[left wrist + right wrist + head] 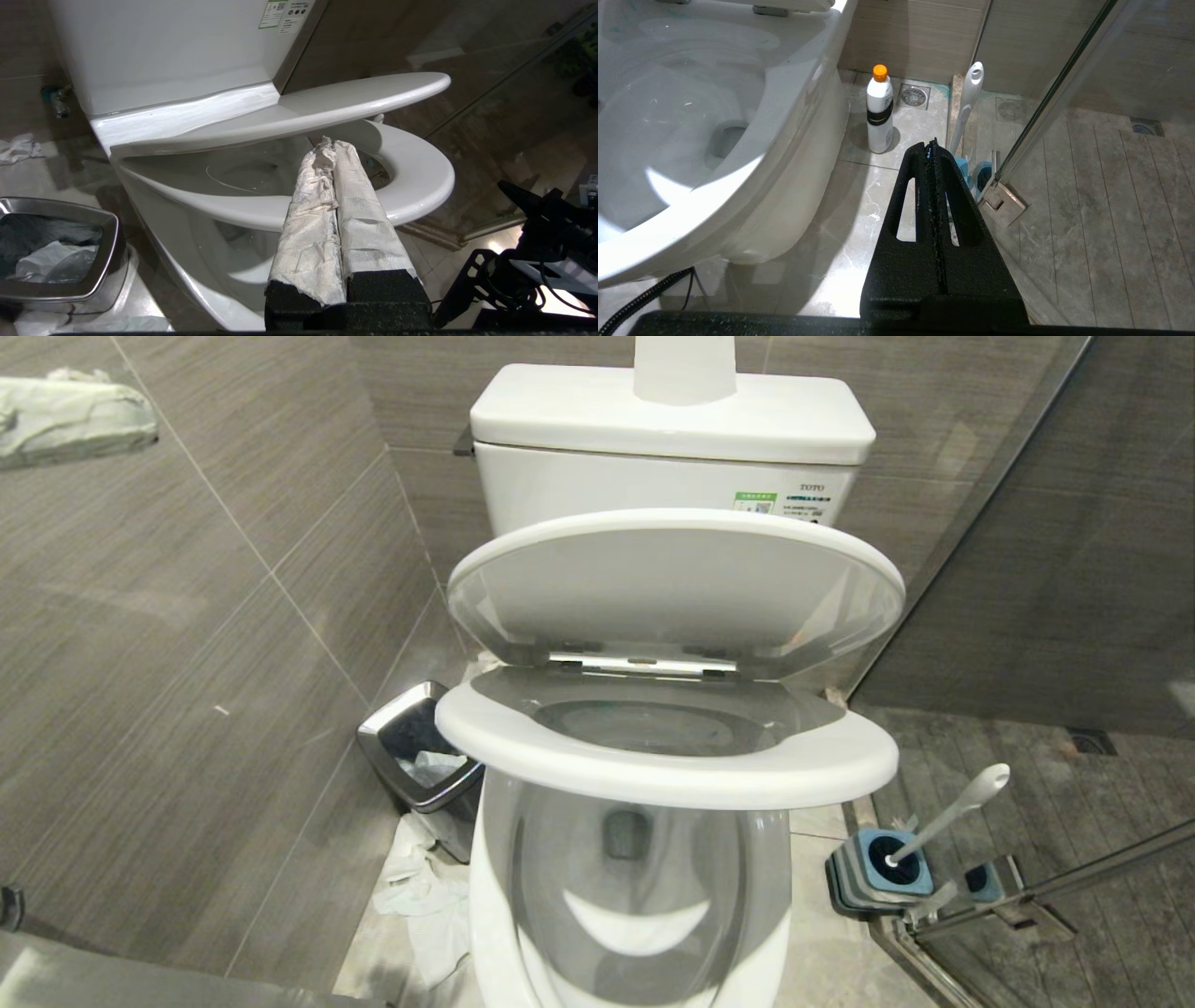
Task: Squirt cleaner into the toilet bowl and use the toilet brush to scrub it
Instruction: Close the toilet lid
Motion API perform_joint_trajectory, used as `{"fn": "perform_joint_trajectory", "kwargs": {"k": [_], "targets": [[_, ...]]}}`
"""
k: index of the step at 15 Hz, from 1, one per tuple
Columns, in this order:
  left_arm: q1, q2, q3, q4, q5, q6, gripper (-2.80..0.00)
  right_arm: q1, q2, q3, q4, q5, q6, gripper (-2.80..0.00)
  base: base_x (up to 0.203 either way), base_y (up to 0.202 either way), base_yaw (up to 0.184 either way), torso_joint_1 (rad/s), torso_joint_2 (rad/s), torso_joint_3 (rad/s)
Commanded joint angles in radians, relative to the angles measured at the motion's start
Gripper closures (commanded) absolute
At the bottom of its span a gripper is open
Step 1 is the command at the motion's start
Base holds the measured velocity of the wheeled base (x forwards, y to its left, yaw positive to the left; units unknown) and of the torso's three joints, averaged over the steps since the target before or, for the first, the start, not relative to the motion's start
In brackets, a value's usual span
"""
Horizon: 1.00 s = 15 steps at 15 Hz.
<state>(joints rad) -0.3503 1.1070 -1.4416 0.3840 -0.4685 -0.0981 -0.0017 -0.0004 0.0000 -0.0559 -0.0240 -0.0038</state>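
Large glossy white ceramic toilet bowl [495, 896] at centre of the head view, white seat [672, 770] lifted partway off the rim and tilted, white lid [672, 583] raised higher above it in front of the white cistern [672, 439]. Left gripper [332, 142], fingers wrapped in white paper towel, pressed together with nothing between them — tips well clear of the seat, off to its left in the head view, pointing in toward the bowl. Right gripper [931, 142], bare black fingers, likewise clenched on nothing, hanging low over the beige floor tiles [859, 196] beside the bowl's outer wall. Small white cleaner bottle with an orange cap [879, 114] upright on the floor close to the bowl's base, near a round floor drain [913, 96]. Long slim white-handled toilet brush [952, 817] leaning in its squarish blue-and-grey holder [864, 882], right of the bowl, just beside the glass shower door's metal hinge [1003, 203]. Chrome-rimmed square bin [420, 756] with crumpled paper inside, on the bowl's other side against the grey wall tiles — more crumpled white paper [425, 905] on the floor in front of it.
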Motion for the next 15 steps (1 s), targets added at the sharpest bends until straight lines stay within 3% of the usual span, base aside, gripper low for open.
{"fn": "perform_joint_trajectory", "kwargs": {"k": [1,5,8,9,11,15], "targets": [[0.018,0.019,-0.014,-0.006,-0.004,-0.001,0.00,0.000,0.000,0.025,-0.001,-0.001,-0.001,0.00,0.000,0.000,0.000,0.002,0.00,0.026],[0.028,0.176,-0.151,-0.030,-0.007,0.024,0.00,0.000,0.000,0.025,-0.001,-0.001,-0.001,0.00,0.000,0.000,0.000,0.000,0.00,0.000],[0.023,0.319,-0.243,-0.033,0.015,0.242,0.00,0.000,0.000,0.025,-0.001,-0.001,-0.001,0.00,0.000,0.000,0.000,0.000,0.00,0.000],[-0.012,0.336,-0.249,-0.028,0.018,0.266,0.00,0.000,0.000,0.025,-0.001,-0.001,-0.001,0.00,0.000,0.000,0.000,0.000,0.00,0.000],[-0.070,0.362,-0.254,0.014,0.029,0.281,0.00,0.000,0.000,0.025,-0.001,-0.001,-0.001,0.00,0.000,0.000,0.000,0.000,0.00,0.000],[-0.117,0.402,-0.250,0.022,0.071,0.281,0.00,0.000,0.000,0.025,-0.001,-0.001,-0.001,0.00,0.000,0.000,0.000,0.000,0.00,0.000]]}}
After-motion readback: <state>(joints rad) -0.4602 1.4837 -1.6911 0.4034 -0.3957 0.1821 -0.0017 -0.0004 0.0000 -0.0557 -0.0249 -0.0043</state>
